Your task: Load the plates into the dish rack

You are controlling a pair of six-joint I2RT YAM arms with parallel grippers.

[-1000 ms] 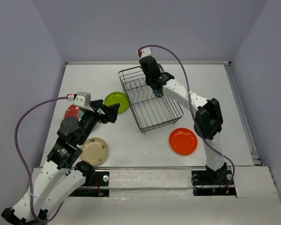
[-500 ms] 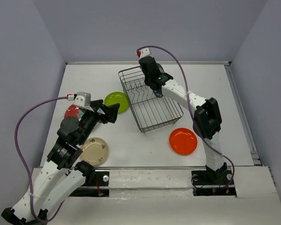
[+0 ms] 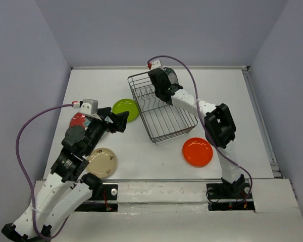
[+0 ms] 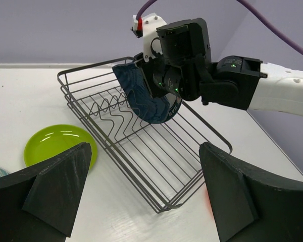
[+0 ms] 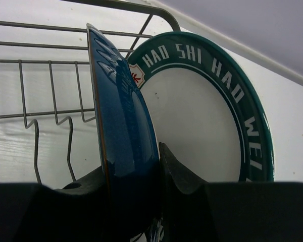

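One plate, the dark blue leaf-shaped one [image 5: 123, 126], stands edge-on, clamped at its lower part between the fingers [image 5: 179, 174] of the right gripper [image 5: 134, 181]. Just behind it, on the far side from that gripper's camera, the white plate with teal rim [image 5: 197, 126] stands upright against the end wire of the dish rack [image 3: 166, 121], close to the blue one. Whether the blue plate's lower edge touches the prongs [image 5: 70, 141] cannot be told.

The right wrist view best shows the white lettering on the teal rim. The left wrist view shows the blue plate from the side, hanging below the right gripper over the rack's far end. From above, that arm hides most of both plates.

The left gripper [image 3: 123, 121] is empty, its jaws spread wide and facing the rack. The lime green plate [image 3: 125, 109] lies flat just beside its fingertips. The red-and-teal patterned plate [image 3: 78, 120] lies behind it, partly under the arm, and the cream plate [image 3: 102, 162] lies nearer that arm's base. The orange plate [image 3: 197, 152] lies well apart from both grippers, just off the rack's near corner.

All of it sits on a white worktop [image 3: 232, 101] enclosed by plain pale lilac-grey walls [image 3: 166, 30].
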